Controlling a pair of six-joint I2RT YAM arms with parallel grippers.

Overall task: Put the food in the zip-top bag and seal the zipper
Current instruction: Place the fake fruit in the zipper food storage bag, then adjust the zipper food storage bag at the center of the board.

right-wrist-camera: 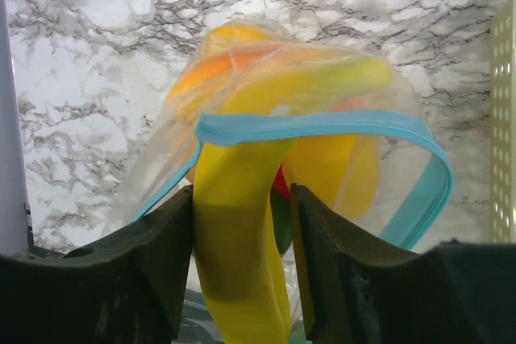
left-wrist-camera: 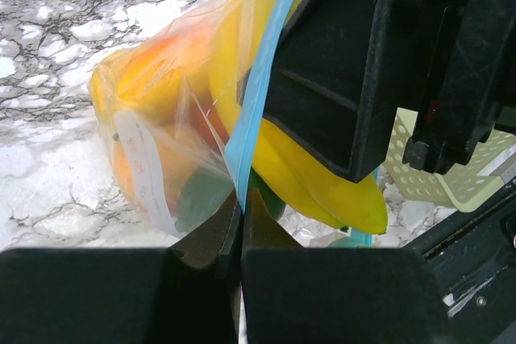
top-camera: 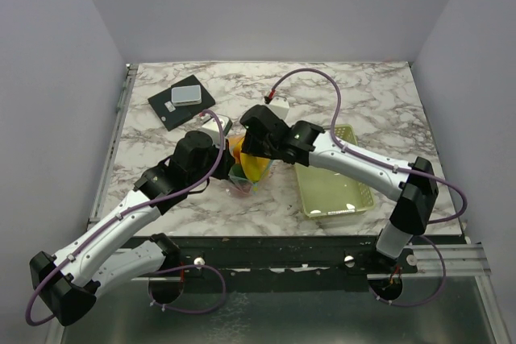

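The right tool (right-wrist-camera: pixel 242 271) is opening around the banana (right-wrist-camera: pixel 234 223), feeding it into the zip-top bag (right-wrist-camera: pixel 242 62) lying on the tabletop (right-wrist-camera: pixel 97 118); the left tool (left-wrist-camera: pixel 240 231), pressed together, is gripping the zipper (left-wrist-camera: pixel 256 94). Pushing deeper before pulling away looks wise.

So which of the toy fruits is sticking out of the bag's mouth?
The yellow banana: it pokes out past the blue zipper between the right tool's fingers, while the orange and other yellow pieces sit inside.

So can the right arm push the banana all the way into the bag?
Probably yes: the right gripper already straddles the banana, and the bag mouth gapes open around it, zipper unsealed.
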